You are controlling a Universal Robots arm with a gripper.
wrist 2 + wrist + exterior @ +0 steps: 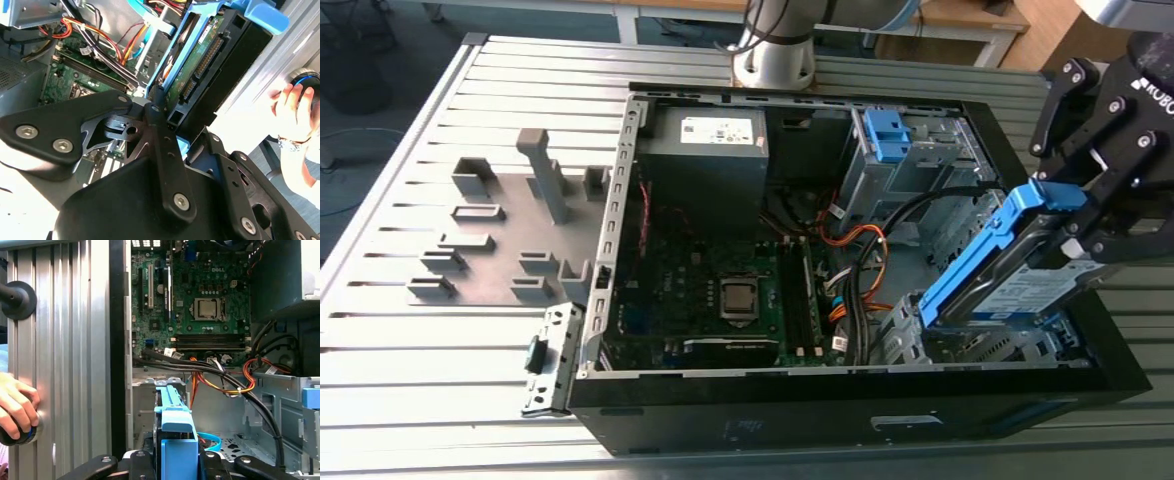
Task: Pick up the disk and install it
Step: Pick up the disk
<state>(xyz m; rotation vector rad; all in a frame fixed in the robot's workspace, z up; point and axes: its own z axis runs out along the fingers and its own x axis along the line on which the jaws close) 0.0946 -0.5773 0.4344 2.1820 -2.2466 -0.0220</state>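
The disk (1003, 285) is a silver drive with a white-and-blue label in a bright blue frame. It hangs tilted on edge over the drive cage (903, 338) at the front corner of the open computer case (854, 405), on the exterior view's right. My black gripper (1067, 212) is shut on its upper end. In the second wrist view the disk (200, 60) shows its green circuit side, clamped at the gripper (167, 117). In the first wrist view the disk (175, 432) is seen edge-on above the gripper (175, 465).
Inside the case lie the motherboard (720, 290), orange and black cables (861, 265), a grey metal box with a white sticker (707, 140) and a small blue clip (887, 135). Grey fixtures (494, 240) stand on the slatted table. A person's hand (15, 407) rests on a knob beside the case.
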